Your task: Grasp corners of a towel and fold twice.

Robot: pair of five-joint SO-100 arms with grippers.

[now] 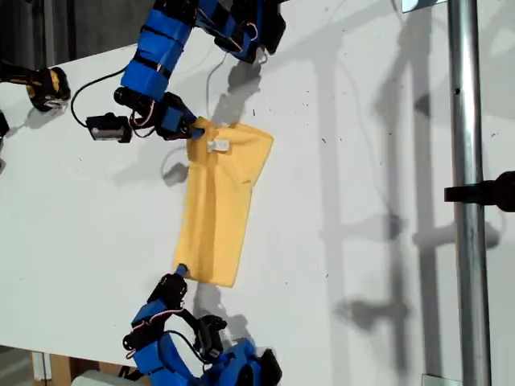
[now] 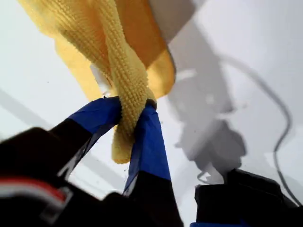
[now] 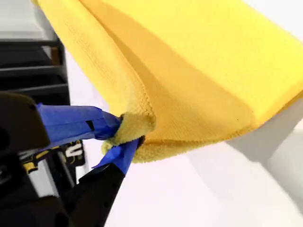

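The yellow-orange towel (image 1: pixel 219 201) lies as a long folded strip on the white table (image 1: pixel 362 161), lifted at both ends. Its white tag (image 1: pixel 218 145) sits near the far end. My first gripper (image 1: pixel 195 129) is shut on the corner beside the tag; the first wrist view shows the bunched towel (image 2: pixel 128 71) pinched between blue-taped fingers (image 2: pixel 149 137), with the tag (image 2: pixel 100 80) just past them. My second gripper (image 1: pixel 181 271) is shut on the near corner; in the second wrist view, doubled towel (image 3: pixel 189 71) hangs from its blue fingers (image 3: pixel 75 124).
A metal pole (image 1: pixel 467 201) with a black clamp (image 1: pixel 491 191) runs down the exterior view's right. A yellow-and-black object (image 1: pixel 44 84) sits at the exterior view's upper left. A thin cable (image 1: pixel 216 76) lies near the first arm. The table edge runs along the bottom.
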